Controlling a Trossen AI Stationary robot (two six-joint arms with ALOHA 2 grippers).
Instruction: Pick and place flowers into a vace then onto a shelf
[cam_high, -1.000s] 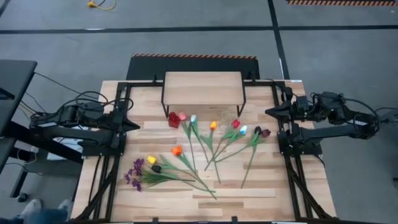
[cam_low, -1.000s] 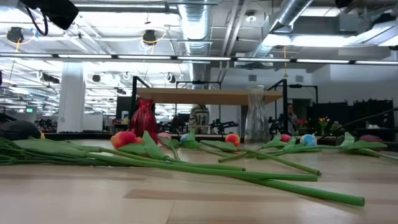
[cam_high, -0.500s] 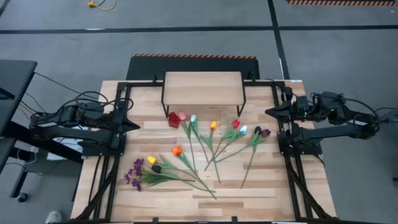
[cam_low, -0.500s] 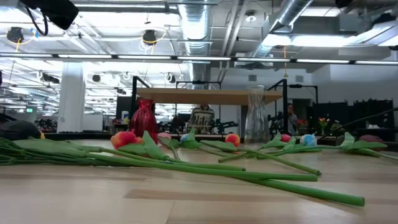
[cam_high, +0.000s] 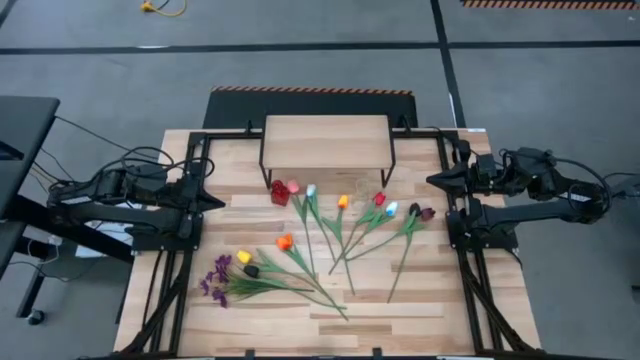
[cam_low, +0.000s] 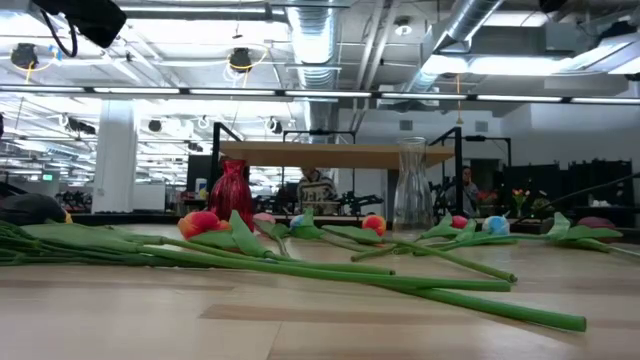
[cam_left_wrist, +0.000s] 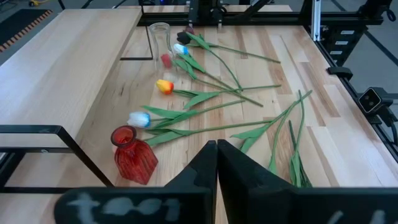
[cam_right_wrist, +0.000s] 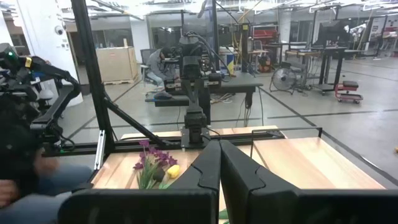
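Flowers (cam_high: 330, 235): long green stems, mixed-colour heads, lying flat.

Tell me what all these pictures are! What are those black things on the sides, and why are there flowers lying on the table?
Those black things are two robot arms. The left gripper and the right gripper are like little two-finger hands. Both are pinched shut, hold nothing, and wait at the table's sides.

One picture looks straight down from above. One looks from table height, so the stems seem huge. The other two come from cameras on the robot's wrists.

On the wooden table lie the flowers: pretend tulips in many colours, plus purple sprigs. A red vase and a clear glass vase stand by the shelf, a small raised board on thin black legs. The flowers should go into a vase, then the vase onto the shelf. Nothing has been picked up yet.
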